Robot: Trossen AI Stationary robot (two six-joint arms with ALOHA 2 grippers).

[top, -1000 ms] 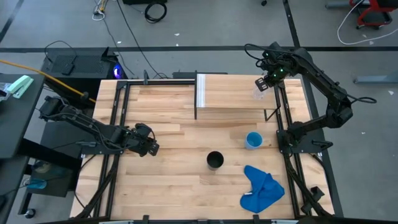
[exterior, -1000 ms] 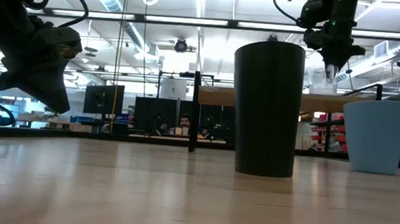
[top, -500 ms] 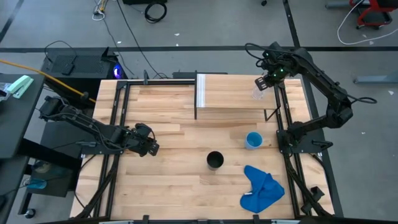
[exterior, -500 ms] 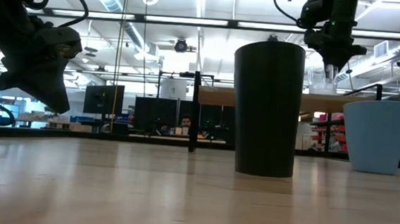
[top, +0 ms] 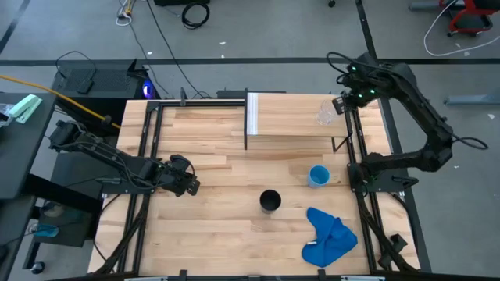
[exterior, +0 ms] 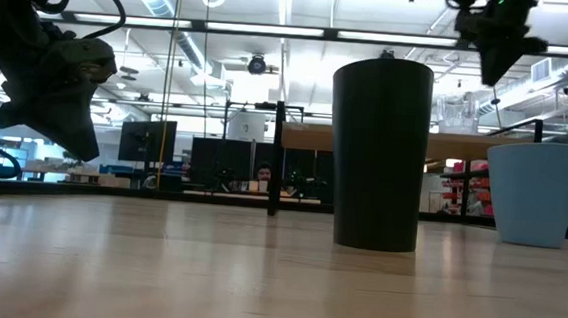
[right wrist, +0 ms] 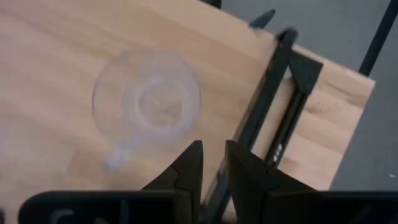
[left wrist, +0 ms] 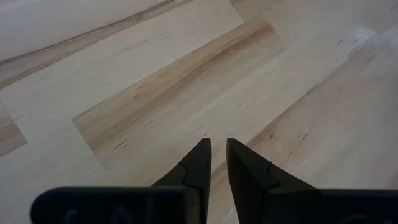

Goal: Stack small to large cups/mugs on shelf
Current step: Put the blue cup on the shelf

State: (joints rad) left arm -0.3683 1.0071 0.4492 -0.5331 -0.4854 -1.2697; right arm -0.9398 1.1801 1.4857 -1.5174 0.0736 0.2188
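**Clear cup on shelf, right gripper empty above it**

The right gripper (right wrist: pixel 211 163) hangs over the right end of the shelf (top: pixel 285 117), its fingers (right wrist: pixel 188 165) pressed nearly together with only a thin slit between them, and nothing in them. The clear cup (right wrist: pixel 147 103) stands upright on the shelf just beside the fingertips, apart from them. In the high view the cup (top: pixel 325 117) sits near the shelf's right edge. The blue cup (top: pixel 318 176) and the black cup (top: pixel 269 201) stand on the table (top: pixel 211 234), well apart from the shelf. The left gripper (left wrist: pixel 216 163) waits over the table's left side, fingers likewise nearly together and empty.
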